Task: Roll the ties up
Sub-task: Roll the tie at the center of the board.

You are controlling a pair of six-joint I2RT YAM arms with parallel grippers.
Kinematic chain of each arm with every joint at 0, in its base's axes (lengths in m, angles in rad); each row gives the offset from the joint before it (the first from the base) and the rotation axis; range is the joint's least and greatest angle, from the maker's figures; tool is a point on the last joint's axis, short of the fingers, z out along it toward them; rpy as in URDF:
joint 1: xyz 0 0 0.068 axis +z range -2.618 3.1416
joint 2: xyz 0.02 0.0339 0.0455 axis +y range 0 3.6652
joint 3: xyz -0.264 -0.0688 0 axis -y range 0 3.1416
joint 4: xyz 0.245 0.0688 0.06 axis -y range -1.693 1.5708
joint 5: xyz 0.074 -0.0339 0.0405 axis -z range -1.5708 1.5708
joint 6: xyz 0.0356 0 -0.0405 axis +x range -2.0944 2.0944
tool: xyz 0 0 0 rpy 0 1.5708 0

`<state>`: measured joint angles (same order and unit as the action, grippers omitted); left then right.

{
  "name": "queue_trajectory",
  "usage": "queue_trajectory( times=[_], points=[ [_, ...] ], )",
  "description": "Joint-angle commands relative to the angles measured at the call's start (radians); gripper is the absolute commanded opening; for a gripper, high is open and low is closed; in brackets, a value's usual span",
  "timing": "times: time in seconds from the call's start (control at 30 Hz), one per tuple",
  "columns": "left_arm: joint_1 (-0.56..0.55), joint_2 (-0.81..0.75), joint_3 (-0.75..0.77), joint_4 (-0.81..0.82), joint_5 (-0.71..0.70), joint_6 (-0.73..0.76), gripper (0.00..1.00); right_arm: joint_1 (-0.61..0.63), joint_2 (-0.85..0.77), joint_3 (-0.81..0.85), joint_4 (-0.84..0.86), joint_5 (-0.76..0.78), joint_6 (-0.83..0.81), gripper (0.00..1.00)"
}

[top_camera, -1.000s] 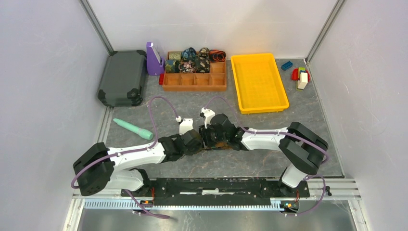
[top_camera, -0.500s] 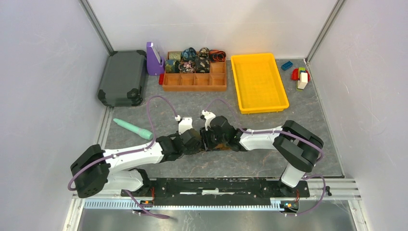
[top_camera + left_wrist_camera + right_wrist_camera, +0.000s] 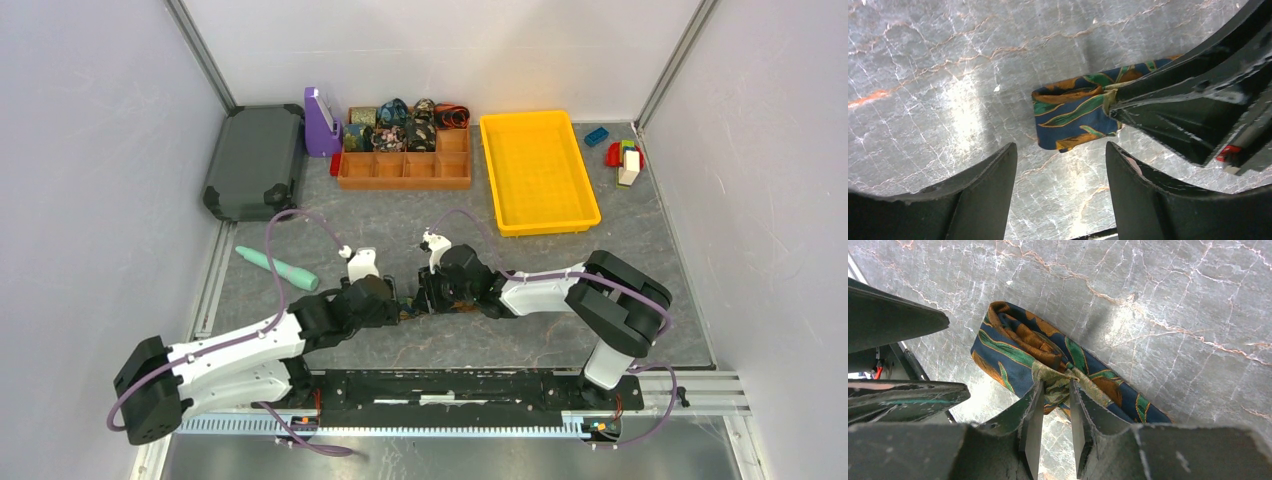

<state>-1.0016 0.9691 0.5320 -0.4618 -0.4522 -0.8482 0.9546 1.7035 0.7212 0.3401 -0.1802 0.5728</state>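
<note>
The right gripper [image 3: 1055, 389] is pinched shut on the folded blue leaf-print tie [image 3: 1008, 347] on the worktop [image 3: 923, 75]. The left gripper [image 3: 1060, 152] gapes wide and empty, just left of it.

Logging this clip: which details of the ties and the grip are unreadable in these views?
Right wrist: fingers of the right gripper hide the pinched fold of the tie.
Left wrist: the right gripper covers the tie's far end.
Top external: the left gripper and right gripper cover nearly all of the tie.
Top external: the rolled ties in the brown organizer are too small to show their weave.
</note>
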Motion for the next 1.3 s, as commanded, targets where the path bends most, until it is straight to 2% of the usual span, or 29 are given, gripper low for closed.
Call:
queue_trajectory(
  times=[0.0,0.27,0.47,0.83,1.07,1.27],
  points=[
    [0.041,-0.100,-0.096,0.135,0.089,0.029,0.73,0.004,0.015,-0.013,0.007,0.000,0.000,0.31],
    [0.255,-0.284,-0.286,0.321,0.376,0.104,0.72,0.002,0.020,0.006,-0.002,0.000,-0.004,0.31],
    [0.356,-0.301,-0.370,0.456,0.556,0.106,0.69,0.003,0.026,0.012,-0.004,-0.003,-0.004,0.31],
    [0.383,-0.181,-0.401,0.601,0.597,0.110,0.60,0.002,0.030,0.022,-0.008,-0.003,-0.003,0.30],
    [0.388,-0.141,-0.412,0.647,0.622,0.117,0.59,0.003,0.033,0.028,-0.014,-0.001,-0.004,0.30],
    [0.391,-0.110,-0.405,0.633,0.586,0.097,0.73,0.002,0.035,0.030,-0.015,-0.004,-0.004,0.30]
  ],
)
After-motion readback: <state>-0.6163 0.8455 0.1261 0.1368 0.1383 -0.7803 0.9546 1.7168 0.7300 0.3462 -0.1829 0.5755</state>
